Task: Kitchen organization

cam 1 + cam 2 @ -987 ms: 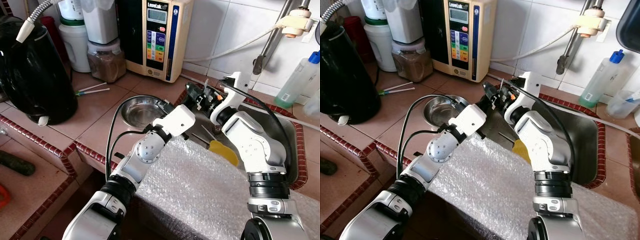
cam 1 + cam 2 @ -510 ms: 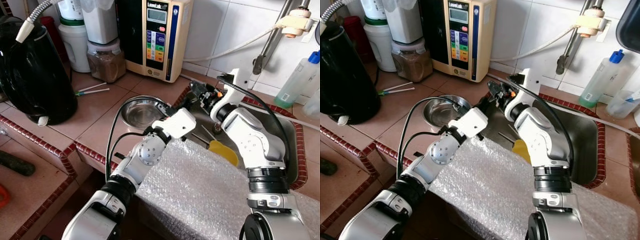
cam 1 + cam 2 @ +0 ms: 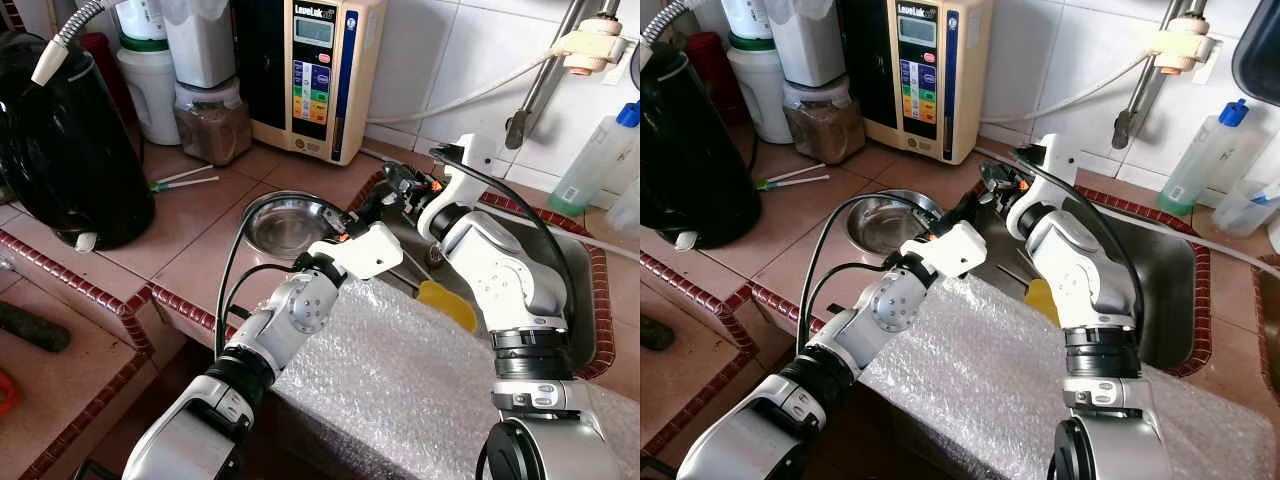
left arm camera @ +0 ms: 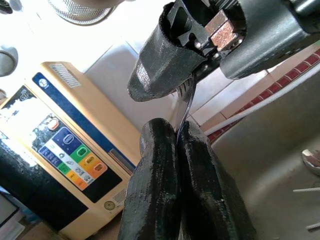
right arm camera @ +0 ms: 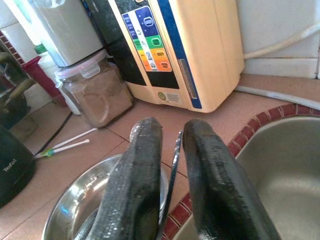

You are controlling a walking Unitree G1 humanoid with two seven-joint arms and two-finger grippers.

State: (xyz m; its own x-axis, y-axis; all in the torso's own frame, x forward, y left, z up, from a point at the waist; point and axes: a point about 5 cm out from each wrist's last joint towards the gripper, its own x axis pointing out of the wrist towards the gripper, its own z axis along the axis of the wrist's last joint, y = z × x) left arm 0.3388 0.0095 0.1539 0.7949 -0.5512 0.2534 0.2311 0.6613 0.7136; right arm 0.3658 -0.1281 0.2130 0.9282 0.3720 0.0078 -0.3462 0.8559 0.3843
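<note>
stage: mid-handover, nothing put away yet | left hand pressed together on fork, held over sink edge beside steel bowl | right hand spread around fork shaft | left: release, place

A home kitchen: tiled counter, steel sink, kettle, water purifier.

2 silver-and-white jointed arms carry looping black cables and matte-black pincer fingers.
</note>
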